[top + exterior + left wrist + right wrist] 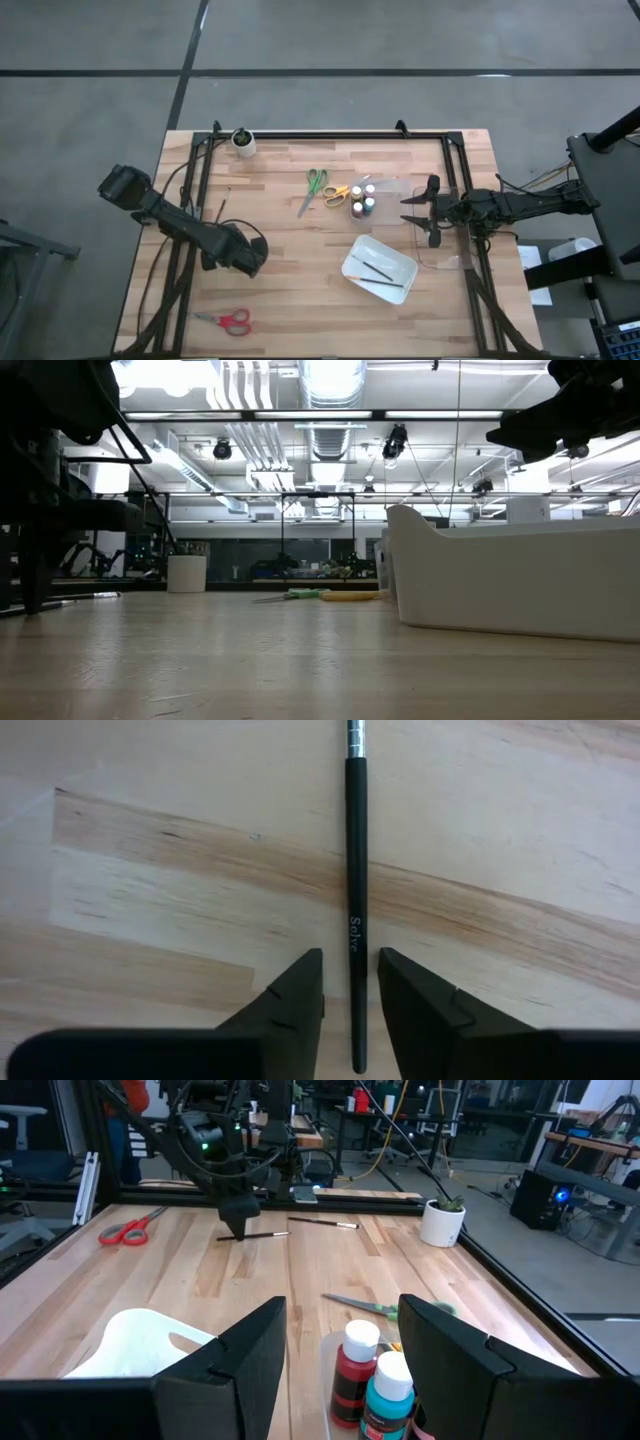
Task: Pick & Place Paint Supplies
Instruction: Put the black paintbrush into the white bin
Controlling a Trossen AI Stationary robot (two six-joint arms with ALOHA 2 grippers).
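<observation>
My left gripper (pixel 247 260) points down at the table's left-middle, open by a narrow gap. In the left wrist view its fingers (pixel 350 960) stand on either side of a thin dark brush (pixel 357 890) that lies flat on the wood, and they do not touch it. My right gripper (pixel 418 210) is open and hovers just right of the paint bottles (pixel 363 201). The red bottle (pixel 352 1370) and the teal bottle (pixel 388 1392) stand upright ahead of its fingers (pixel 340 1315). A second brush (pixel 222 205) lies on the table beyond the left gripper.
Green scissors (pixel 314 186) and yellow scissors (pixel 337 193) lie left of the bottles. Red scissors (pixel 228 320) lie near the near-left corner. The white tray (pixel 352 262) holds two brushes at centre-right. A white cup (pixel 243 142) stands at the far edge.
</observation>
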